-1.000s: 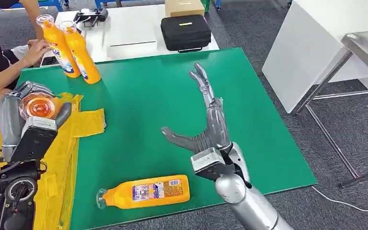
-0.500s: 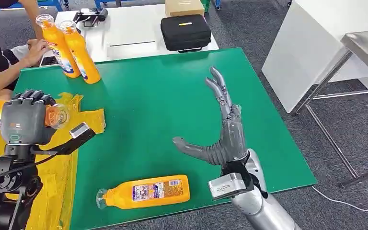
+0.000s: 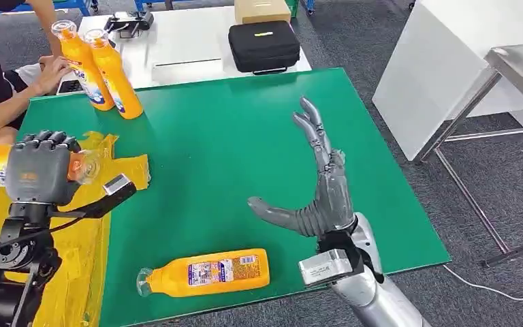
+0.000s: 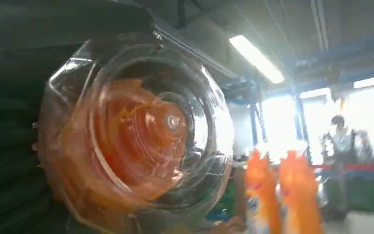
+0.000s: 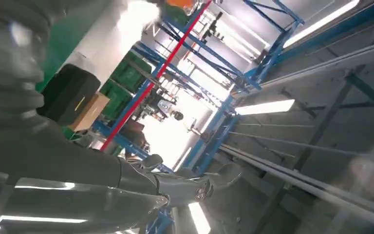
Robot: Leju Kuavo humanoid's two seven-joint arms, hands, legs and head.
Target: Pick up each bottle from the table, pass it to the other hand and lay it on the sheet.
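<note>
Lying nearest us on the green surface (image 3: 211, 163) is a bottle (image 3: 208, 272) on its side, not yet picked up, just beside our right hand (image 3: 317, 197), whose fingers (image 3: 311, 126) are spread and hold nothing. Further left, our left hand (image 3: 37, 174) grips a second bottle (image 3: 82, 165) over the yellow sheet (image 3: 85, 252); we should lower it flat onto the sheet before loosening, so it cannot roll. Two more bottles (image 3: 99, 68) stand at the far corner beside a person's hand (image 3: 51, 68).
</note>
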